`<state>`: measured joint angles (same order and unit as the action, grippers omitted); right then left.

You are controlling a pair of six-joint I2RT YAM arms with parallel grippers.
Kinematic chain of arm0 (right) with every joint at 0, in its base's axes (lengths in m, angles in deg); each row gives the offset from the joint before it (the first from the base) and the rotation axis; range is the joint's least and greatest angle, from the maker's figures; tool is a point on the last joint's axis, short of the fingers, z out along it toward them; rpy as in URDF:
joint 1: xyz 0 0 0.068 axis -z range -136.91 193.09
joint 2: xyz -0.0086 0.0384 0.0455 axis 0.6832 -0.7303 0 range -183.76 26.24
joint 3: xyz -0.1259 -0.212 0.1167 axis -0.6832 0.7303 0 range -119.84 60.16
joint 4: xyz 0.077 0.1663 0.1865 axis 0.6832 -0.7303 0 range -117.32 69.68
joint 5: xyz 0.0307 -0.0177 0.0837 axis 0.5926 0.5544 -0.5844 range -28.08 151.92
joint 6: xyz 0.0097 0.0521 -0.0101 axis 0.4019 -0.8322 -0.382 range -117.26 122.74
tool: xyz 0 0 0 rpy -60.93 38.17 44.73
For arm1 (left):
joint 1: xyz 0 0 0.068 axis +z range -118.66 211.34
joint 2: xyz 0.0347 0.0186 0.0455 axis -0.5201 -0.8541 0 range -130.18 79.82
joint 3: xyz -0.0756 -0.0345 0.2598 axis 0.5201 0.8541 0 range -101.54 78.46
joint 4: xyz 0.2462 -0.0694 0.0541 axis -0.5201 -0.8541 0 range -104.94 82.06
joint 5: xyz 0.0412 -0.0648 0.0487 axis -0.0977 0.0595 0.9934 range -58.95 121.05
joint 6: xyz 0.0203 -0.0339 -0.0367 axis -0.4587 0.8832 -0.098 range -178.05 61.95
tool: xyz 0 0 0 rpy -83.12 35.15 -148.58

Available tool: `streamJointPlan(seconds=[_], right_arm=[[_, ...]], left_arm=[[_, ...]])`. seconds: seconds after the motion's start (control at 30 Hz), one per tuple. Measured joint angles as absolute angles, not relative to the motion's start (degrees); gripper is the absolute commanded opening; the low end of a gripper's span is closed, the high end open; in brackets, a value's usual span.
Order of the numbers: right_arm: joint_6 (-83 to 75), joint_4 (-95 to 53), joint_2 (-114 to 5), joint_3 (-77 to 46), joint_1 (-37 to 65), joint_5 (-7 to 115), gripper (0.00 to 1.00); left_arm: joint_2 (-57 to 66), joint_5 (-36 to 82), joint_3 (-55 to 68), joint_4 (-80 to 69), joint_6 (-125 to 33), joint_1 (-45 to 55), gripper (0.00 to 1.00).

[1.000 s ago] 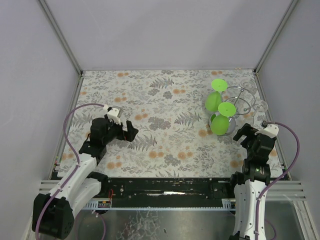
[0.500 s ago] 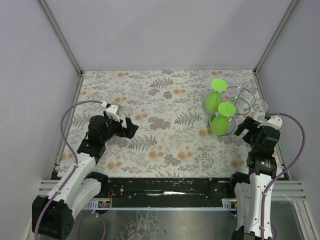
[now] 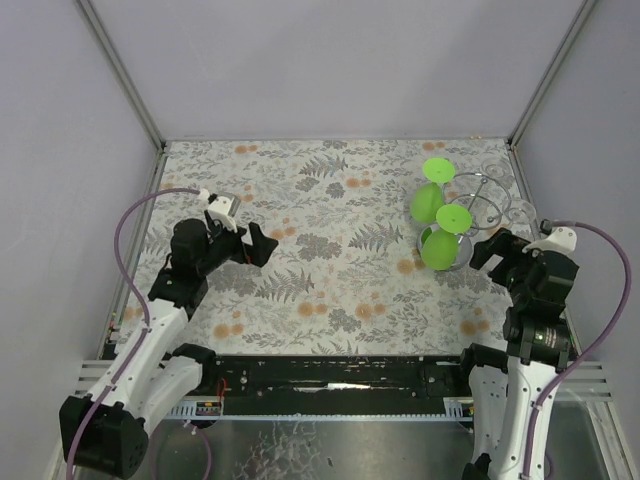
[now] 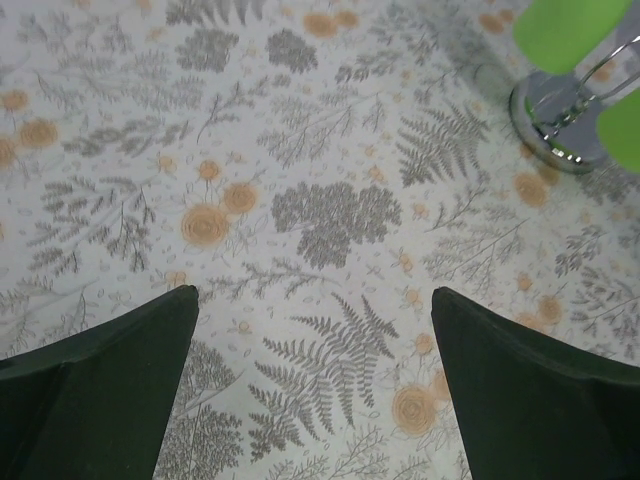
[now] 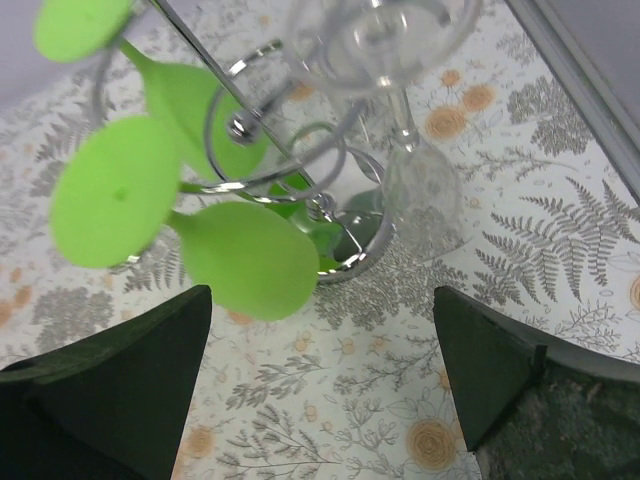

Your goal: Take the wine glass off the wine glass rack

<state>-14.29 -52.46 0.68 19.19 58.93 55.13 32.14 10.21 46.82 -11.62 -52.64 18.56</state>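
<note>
Both grippers shifted up-table since a second ago. Your right gripper (image 3: 495,250) and left gripper (image 3: 258,246) are both spread wide, holding and touching nothing. Wine glass rack (image 3: 482,205) stands far right on the floral table (image 3: 330,290). Green wine glasses (image 5: 245,255) and a clear glass (image 5: 420,190) hang on it, just ahead of the right gripper.

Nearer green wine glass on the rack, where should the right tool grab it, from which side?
Probably grip the nearer green wine glass by its bowl, from the near side. It hangs foot-up on the wine glass rack, so the bowl hangs free facing the open right tool.
</note>
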Motion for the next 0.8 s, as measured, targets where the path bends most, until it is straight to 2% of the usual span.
streamJointPlan(seconds=[0.37, 0.53, 0.8], right_arm=[[-18.9, -64.9, -9.1, -8.4, 58.9, 54.8, 0.99], [-18.8, -68.8, -14.7, -19.8, 58.9, 56.3, 0.99], [-19.5, -74.5, -26.4, -27.3, 58.9, 57.3, 0.99]], left_arm=[[28.4, 5.9, 29.3, -14.8, -45.1, 18.5, 0.97], [20.6, 1.5, 20.0, -15.8, -38.5, 17.1, 0.96], [6.0, -5.0, 7.0, -16.0, -30.8, 11.0, 0.94]])
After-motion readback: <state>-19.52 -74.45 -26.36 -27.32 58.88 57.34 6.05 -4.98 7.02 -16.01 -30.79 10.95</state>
